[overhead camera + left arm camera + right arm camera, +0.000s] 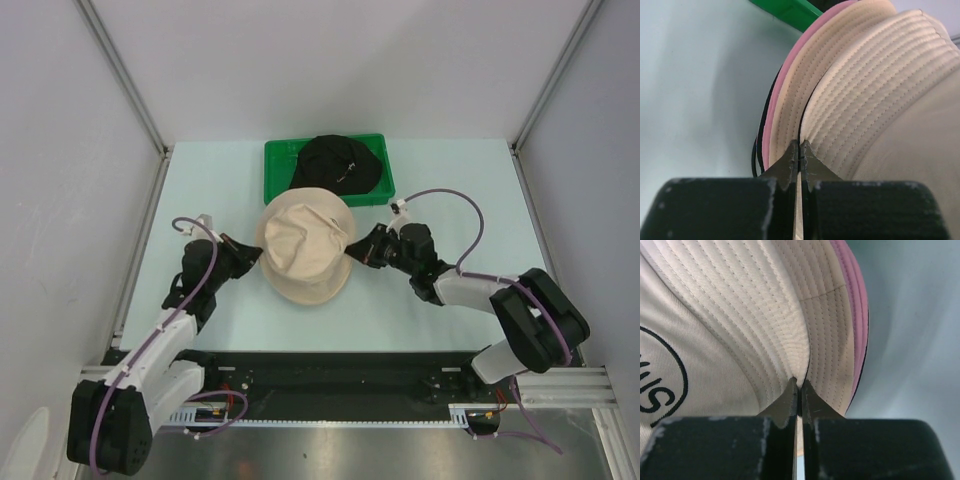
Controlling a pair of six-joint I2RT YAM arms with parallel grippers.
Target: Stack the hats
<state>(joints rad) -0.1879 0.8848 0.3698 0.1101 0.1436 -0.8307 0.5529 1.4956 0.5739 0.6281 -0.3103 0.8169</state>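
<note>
The beige hat is crown up above the table just in front of the green tray, its far brim close to the tray's near rim. It is held from both sides. The left gripper meets the brim on the side left of the tray's middle, and the left wrist view shows its jaws pressed together on the stitched beige brim with no gap between them. The right gripper reaches the opposite side of the brim, below the tray's right half, and its wrist view shows its jaws pinched tight on the beige fabric in the same way. Both wrist views show more layers under the held brim: a second beige brim, then a pink brim, then a thin black edge lowest, all roughly lined up as one pile. A round embroidered mark with dark letters sits on the beige crown beside the right gripper. A black hat rests inside the tray, covering most of its right half and standing apart from the pile.
</note>
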